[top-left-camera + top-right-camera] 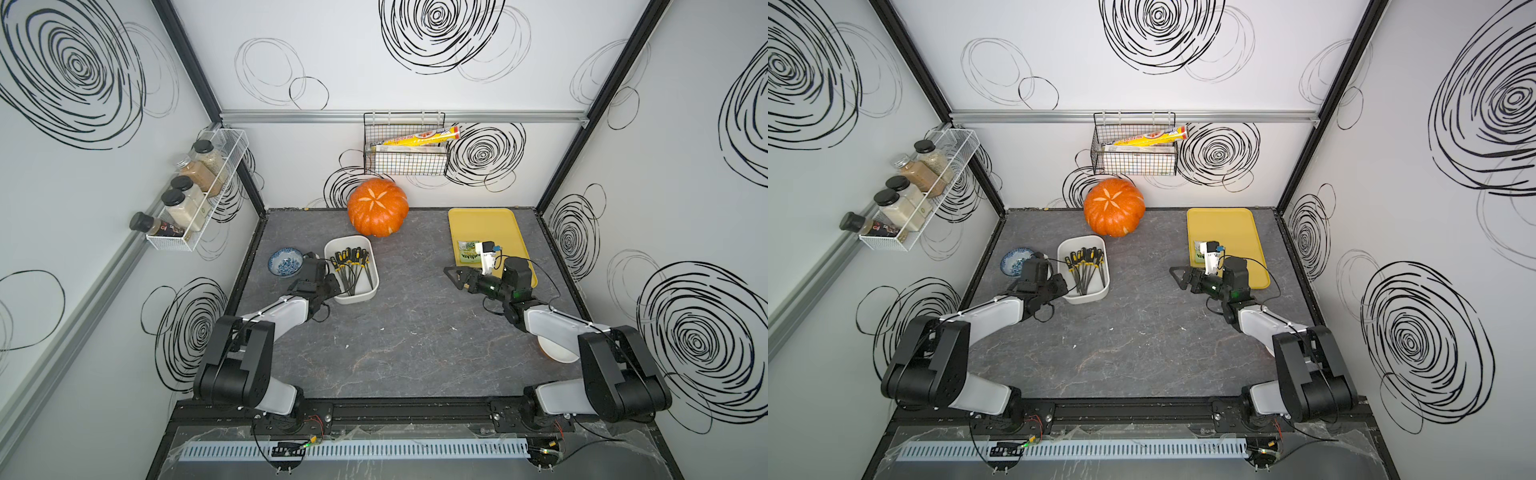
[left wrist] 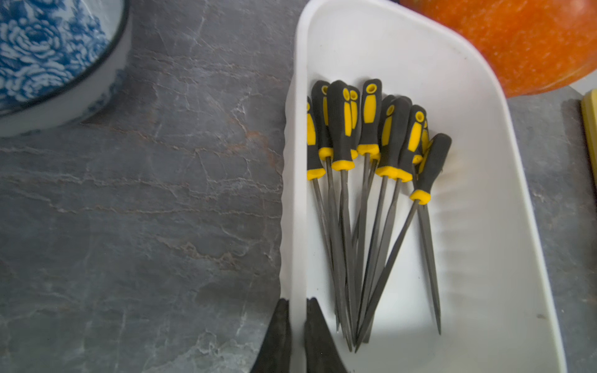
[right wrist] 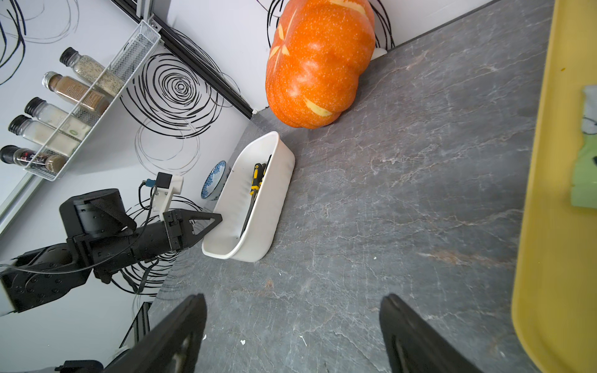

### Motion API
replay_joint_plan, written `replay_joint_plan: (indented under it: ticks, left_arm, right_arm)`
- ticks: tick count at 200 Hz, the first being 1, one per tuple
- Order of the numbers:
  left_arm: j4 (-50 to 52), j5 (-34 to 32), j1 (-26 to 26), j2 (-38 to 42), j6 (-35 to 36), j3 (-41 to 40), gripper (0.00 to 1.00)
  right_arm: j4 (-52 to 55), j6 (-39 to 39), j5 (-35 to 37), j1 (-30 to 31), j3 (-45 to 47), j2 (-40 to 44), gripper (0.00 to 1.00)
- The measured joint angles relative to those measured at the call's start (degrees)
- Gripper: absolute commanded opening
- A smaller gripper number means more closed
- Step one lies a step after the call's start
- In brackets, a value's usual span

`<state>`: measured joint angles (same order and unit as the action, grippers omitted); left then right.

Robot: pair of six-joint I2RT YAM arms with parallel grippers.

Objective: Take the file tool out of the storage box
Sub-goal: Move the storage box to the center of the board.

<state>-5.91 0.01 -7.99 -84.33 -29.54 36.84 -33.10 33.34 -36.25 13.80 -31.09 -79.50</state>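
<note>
Files: black-and-yellow handles, grey tapered blades, loosely bundled in the white storage box, handles toward its pumpkin end. Left jaws nearly closed, pinching the box's wall on the blue bowl side. Right jaws gape wide, empty, over bare desk, well apart from the box.

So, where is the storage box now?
In both top views the storage box sits left of centre, between the blue bowl and the pumpkin; the left fingers clasp its wall.
</note>
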Motion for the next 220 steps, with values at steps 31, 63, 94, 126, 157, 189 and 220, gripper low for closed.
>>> replay_joint_plan:
  ticks: [31, 63, 94, 126, 157, 189, 220]
  left_arm:
    - [-0.11, 0.24, -4.76, 4.33, -1.9, -4.11, 0.0]
    - [-1.07, 1.03, -9.6, 8.81, -3.98, -8.35, 0.0]
    - [-0.87, 0.72, -13.42, 12.31, -5.9, -11.06, 0.0]
    - [-1.49, 0.59, -16.15, 14.47, -7.82, -13.14, 0.0]
    - [-1.64, 0.81, -18.29, 17.88, -9.77, -15.65, 0.0]
    - [-0.22, 0.39, -20.31, 20.22, -11.02, -16.76, 0.0]
    - [0.57, -1.88, -22.51, 20.72, -12.11, -16.76, 0.0]
  right_arm:
    - [6.97, -2.6, 4.52, 4.55, -1.33, 0.0, 0.82]
    - [15.08, -7.76, 13.03, 11.47, -5.51, 0.0, 0.78]
    - [20.33, -11.21, 19.58, 17.05, -8.74, -1.31, 0.72]
    - [22.21, -12.74, 20.85, 20.31, -12.92, -8.81, 0.69]
    - [22.93, -12.83, 19.56, 21.64, -13.77, -14.34, 0.68]
    - [22.77, -11.96, 17.57, 21.92, -13.7, -15.02, 0.62]
    - [24.17, -9.73, 22.03, 21.97, -12.52, -12.46, 0.59]
